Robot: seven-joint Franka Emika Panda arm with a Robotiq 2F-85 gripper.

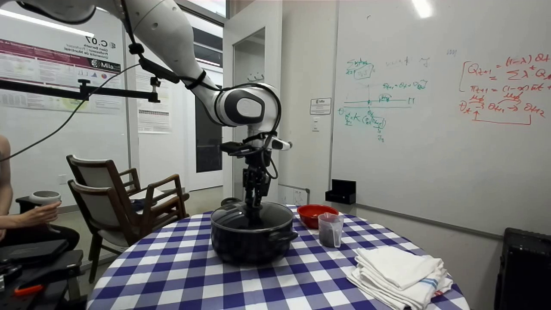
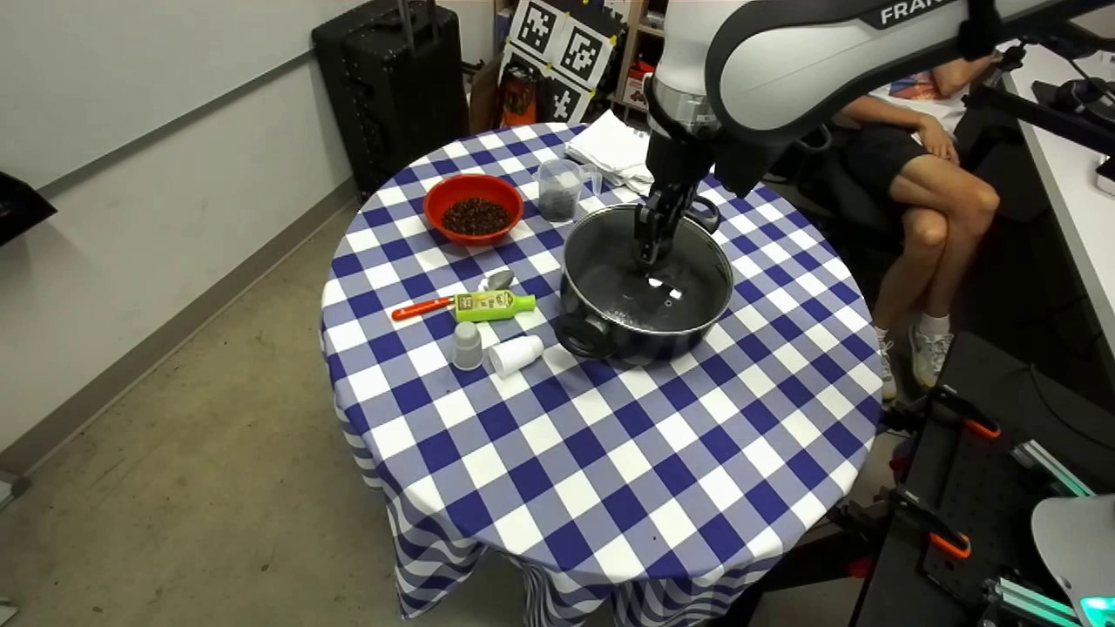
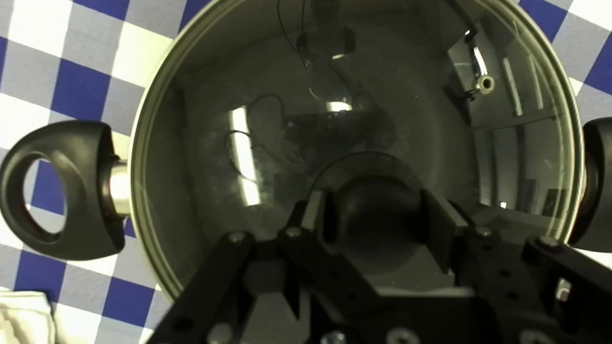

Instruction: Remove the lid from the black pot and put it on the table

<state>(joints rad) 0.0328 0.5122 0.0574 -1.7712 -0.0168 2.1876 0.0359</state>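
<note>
The glass lid (image 2: 640,296) sits on the black cooking pot (image 1: 254,247), which stands on the round, check-clothed table (image 2: 645,461). The gripper (image 3: 375,215) points down at the lid's middle, and the relation that counts shows in the wrist view: the black knob (image 3: 377,203) lies directly between its finger pads (image 3: 315,210), one to either side. The line they would close along runs roughly parallel to the line joining the pot's side handles (image 3: 86,205) (the knob looks round, so there is no long axis to match). The pads stand apart, with the knob taking up most or all of the gap; dark against dark, I cannot tell whether they press on it. With the lid seated and the knob straddled, I judge the grasp to be the step in hand, and the next move to call for a firm pinch, then a straight rise clear of the pot before any travel sideways
</note>
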